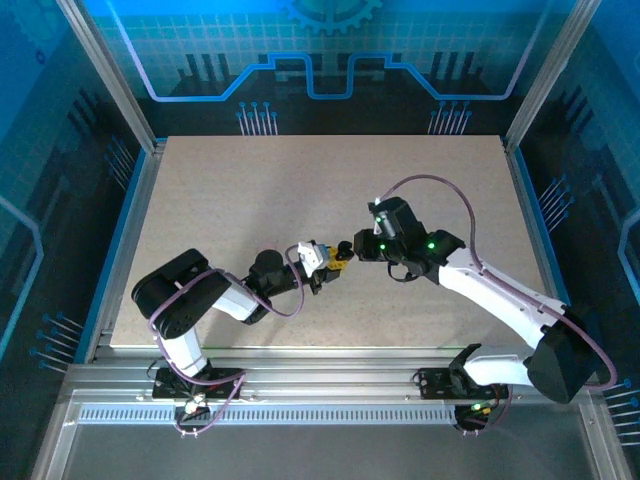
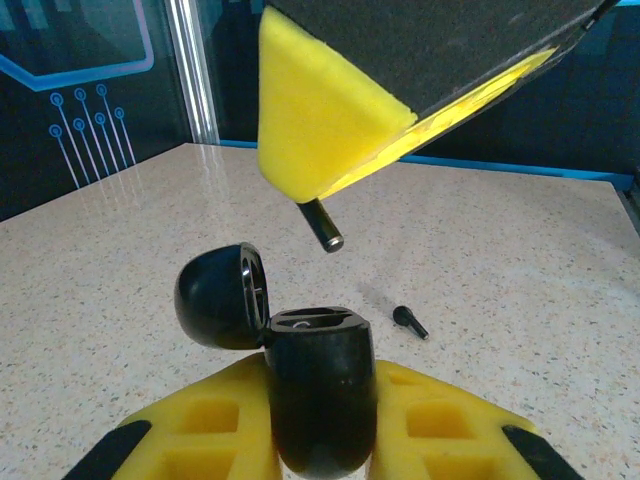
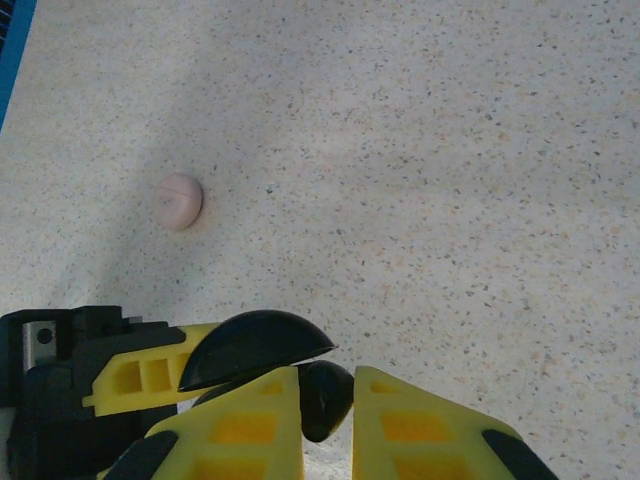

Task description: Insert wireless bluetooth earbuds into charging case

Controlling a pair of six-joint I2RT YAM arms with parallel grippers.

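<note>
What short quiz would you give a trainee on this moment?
1. True or false: the black case held in the left gripper is closed.
2. What is the right gripper shut on? A) a black earbud; B) a pink earbud; C) nothing.
3. Fill in: the loose earbud lies on the ____.
Key: 1 false; 2 A; 3 table.

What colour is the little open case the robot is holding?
The open case is shiny black. The left wrist view shows it best.
</note>
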